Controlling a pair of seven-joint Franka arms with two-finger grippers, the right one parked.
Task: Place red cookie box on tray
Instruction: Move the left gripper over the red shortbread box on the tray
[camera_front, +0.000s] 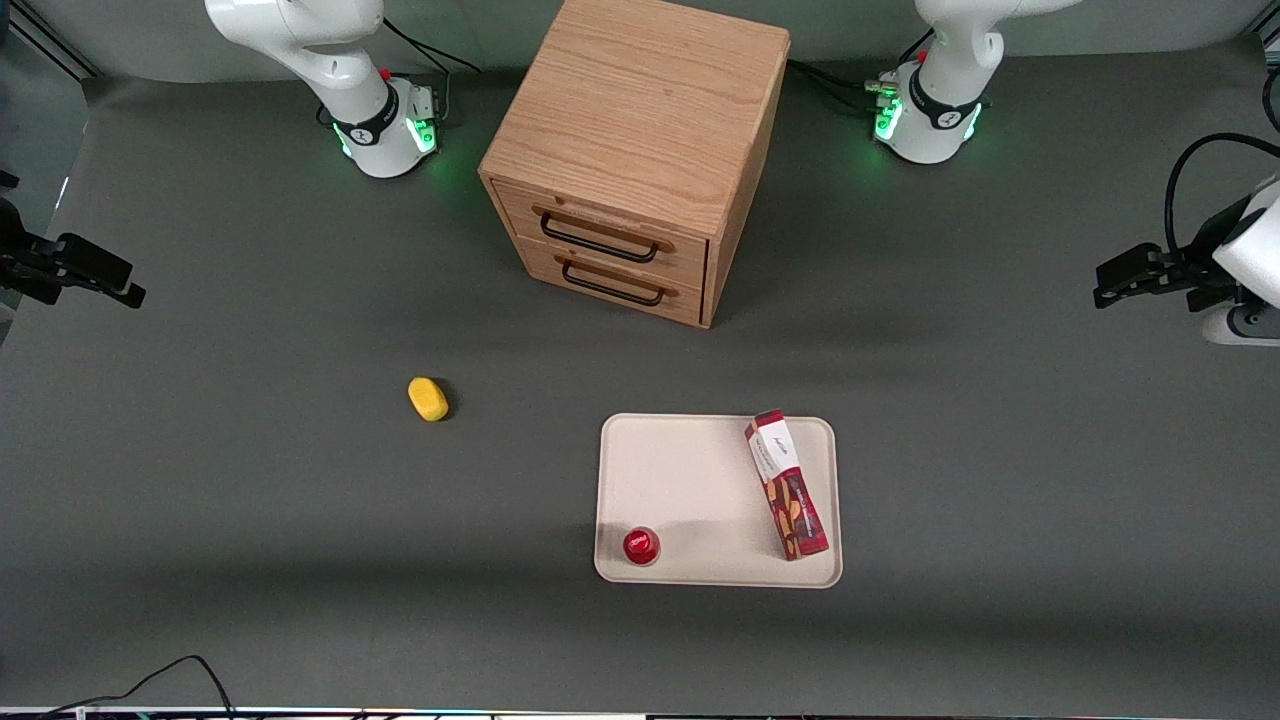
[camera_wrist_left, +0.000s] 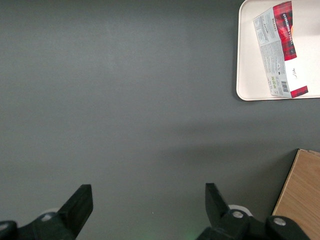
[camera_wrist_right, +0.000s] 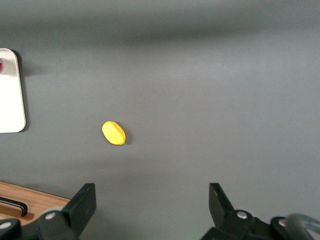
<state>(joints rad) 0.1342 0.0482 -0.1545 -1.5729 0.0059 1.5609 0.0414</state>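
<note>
The red cookie box (camera_front: 787, 485) lies flat on the cream tray (camera_front: 690, 480), along the tray's side toward the working arm, slightly askew. In the left wrist view the box (camera_wrist_left: 280, 50) shows its white printed face, resting inside the tray's rim (camera_wrist_left: 247, 60). My left gripper (camera_front: 1100, 282) hovers off at the working arm's end of the table, well away from the tray and farther from the front camera than it. Its fingers (camera_wrist_left: 80, 205) stand wide apart, and the gripper (camera_wrist_left: 147, 192) is open over bare grey mat with nothing between them.
A small red-topped cup (camera_front: 640, 546) stands on the tray's near corner toward the parked arm. A wooden two-drawer cabinet (camera_front: 640, 150) stands farther back, its corner (camera_wrist_left: 302, 195) close to my gripper's view. A yellow oval object (camera_front: 428, 398) lies on the mat toward the parked arm.
</note>
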